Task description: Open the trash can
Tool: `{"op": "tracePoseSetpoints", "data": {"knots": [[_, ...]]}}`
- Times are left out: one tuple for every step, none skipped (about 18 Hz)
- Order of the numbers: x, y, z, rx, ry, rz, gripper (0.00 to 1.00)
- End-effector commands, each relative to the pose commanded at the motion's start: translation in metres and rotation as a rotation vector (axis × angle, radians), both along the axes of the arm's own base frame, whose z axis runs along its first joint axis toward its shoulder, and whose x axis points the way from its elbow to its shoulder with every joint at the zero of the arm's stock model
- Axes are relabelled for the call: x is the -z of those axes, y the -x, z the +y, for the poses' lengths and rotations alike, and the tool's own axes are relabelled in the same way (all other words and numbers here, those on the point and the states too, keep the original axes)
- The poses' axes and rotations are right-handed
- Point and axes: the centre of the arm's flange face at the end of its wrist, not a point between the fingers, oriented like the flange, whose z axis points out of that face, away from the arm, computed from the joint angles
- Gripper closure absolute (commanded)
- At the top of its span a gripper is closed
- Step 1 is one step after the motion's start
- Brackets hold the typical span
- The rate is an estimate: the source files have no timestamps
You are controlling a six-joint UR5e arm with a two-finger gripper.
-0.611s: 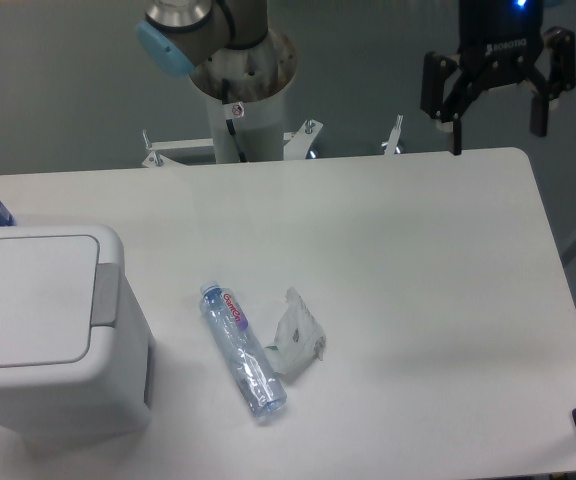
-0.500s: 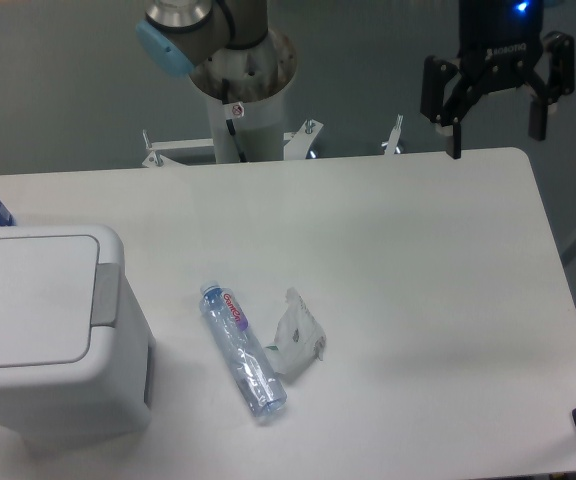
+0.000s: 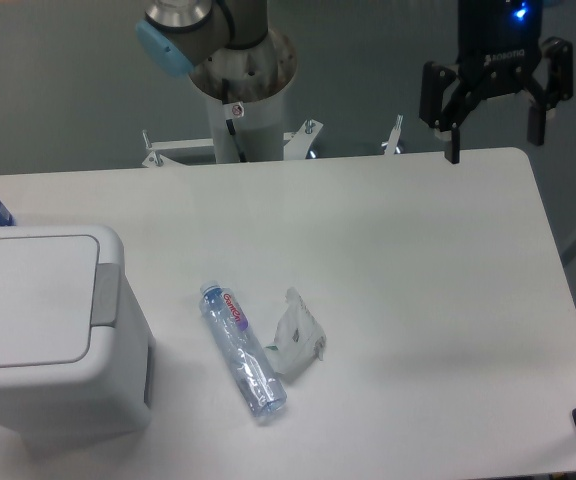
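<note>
At the left edge of the table (image 3: 418, 260) stands the trash can (image 3: 43, 340), its flat lid down. Right of it, near the middle, a clear plastic bottle (image 3: 243, 350) lies beside a crumpled wrapper (image 3: 296, 335). Far right, the gripper (image 3: 495, 125) hangs empty over the back edge, fingers spread wide.

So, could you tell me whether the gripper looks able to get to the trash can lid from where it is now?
Probably yes. The gripper hangs open above the table's far right edge, and only a bottle and crumpled wrapper lie low between it and the shut trash can.
</note>
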Motion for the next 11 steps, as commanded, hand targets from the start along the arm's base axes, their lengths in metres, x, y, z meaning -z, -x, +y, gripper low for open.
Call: {"op": "tracePoseSetpoints", "data": {"knots": [[0.002,-0.003,0.005,0.004,0.019,0.006,0.0],[0.006,-0.007,0.013,0.012,0.043,0.009,0.0],[0.009,-0.011,0.021,0.021,0.063,0.014,0.0],[0.012,-0.015,0.03,0.033,0.081,0.022,0.0],[0.017,-0.018,0.038,0.041,0.097,0.023,0.0],[0.021,-0.021,0.045,0.047,0.109,0.025,0.0],[0.025,-0.026,0.054,0.058,0.125,0.026,0.0],[0.029,-0.032,0.063,0.067,0.136,0.024,0.0],[0.035,-0.035,0.072,0.064,0.143,0.015,0.0],[0.039,-0.04,0.082,0.052,0.136,0.011,0.0],[0.042,-0.044,0.091,0.035,0.125,0.012,0.0]]}}
